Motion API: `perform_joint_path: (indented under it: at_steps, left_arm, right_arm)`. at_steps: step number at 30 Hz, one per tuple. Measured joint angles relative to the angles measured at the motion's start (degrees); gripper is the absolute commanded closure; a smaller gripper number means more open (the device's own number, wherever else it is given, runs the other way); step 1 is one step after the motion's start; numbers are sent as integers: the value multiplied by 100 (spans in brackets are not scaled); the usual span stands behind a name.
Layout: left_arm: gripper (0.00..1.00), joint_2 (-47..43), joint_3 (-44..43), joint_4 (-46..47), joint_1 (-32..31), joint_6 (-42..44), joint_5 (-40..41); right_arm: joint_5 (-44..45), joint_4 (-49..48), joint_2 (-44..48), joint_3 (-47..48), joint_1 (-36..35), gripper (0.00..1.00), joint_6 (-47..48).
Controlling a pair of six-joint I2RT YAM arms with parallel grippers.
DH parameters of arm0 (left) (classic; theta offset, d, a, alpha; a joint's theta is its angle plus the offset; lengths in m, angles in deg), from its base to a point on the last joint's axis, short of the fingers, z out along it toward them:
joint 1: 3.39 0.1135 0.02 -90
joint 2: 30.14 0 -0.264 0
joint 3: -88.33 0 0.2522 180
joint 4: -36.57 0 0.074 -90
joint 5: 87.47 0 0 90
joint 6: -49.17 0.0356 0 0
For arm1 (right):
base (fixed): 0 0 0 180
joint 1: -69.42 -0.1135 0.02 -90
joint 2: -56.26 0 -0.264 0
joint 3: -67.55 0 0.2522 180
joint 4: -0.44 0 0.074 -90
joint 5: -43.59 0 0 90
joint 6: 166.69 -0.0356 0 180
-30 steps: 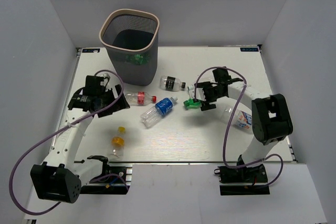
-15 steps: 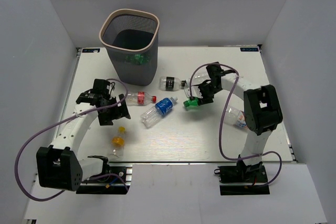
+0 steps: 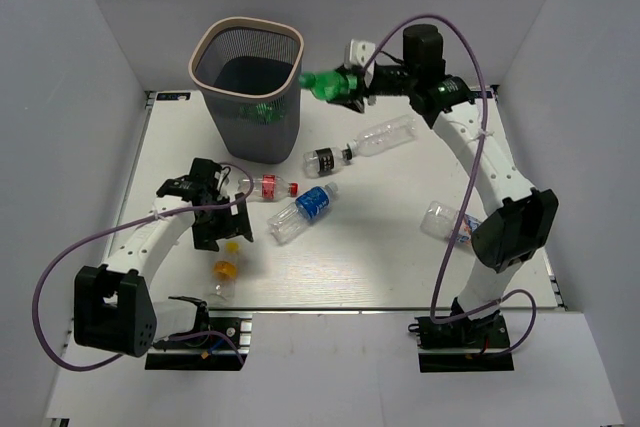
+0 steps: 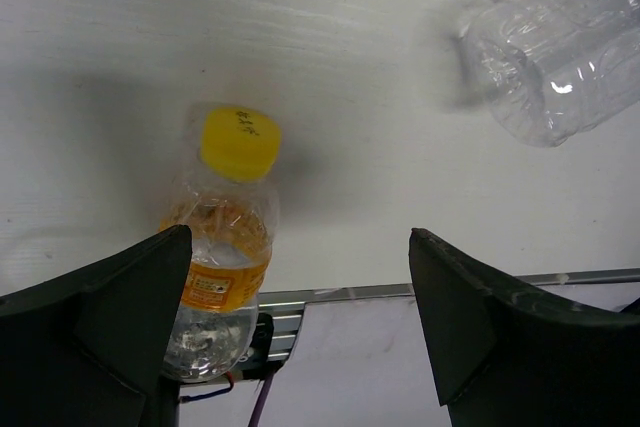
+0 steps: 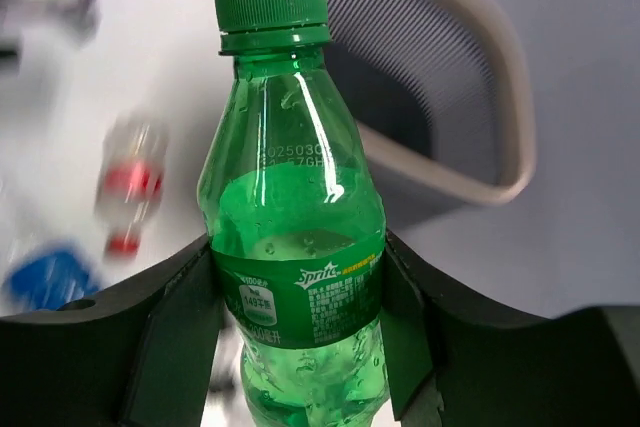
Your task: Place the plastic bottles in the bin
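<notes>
Right hand (image 3: 352, 87) pinches the green Sprite bottle (image 3: 325, 83) aloft at three o'clock of the bin (image 3: 247, 20); next, carry it over the rim and release. Left hand (image 3: 218, 222) hangs spread above the yellow-capped bottle (image 4: 225, 237).

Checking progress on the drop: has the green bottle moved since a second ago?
Yes. Held in the right hand, the green bottle has travelled up and left, ending just right of the bin rim.

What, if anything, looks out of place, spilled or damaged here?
Nothing stands out. Loose bottles lie on their sides on the table, no spill visible. The right fingers hold a capped green bottle beside the bin rim; the left fingers hang open above the yellow-capped bottle.
</notes>
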Motion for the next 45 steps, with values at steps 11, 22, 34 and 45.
perform_joint_path:
  at_steps: [11,22,34,45]
  left_arm:
    - [1,-7,76,-114,-201,-2,94]
    - [1,-221,262,-330,-348,-175,188]
    - [1,387,310,-420,-557,-271,396]
    - [12,1421,317,-422,-1119,-319,614]
  right_arm:
    - [699,-5099,-2129,1521,-640,77,-4898]
    - [1729,-5727,-3126,2059,-986,10,-5683]
    - [1991,-5796,-1867,763,-407,20,-6295]
    - [1670,-4666,929,-2186,914,36,-6078]
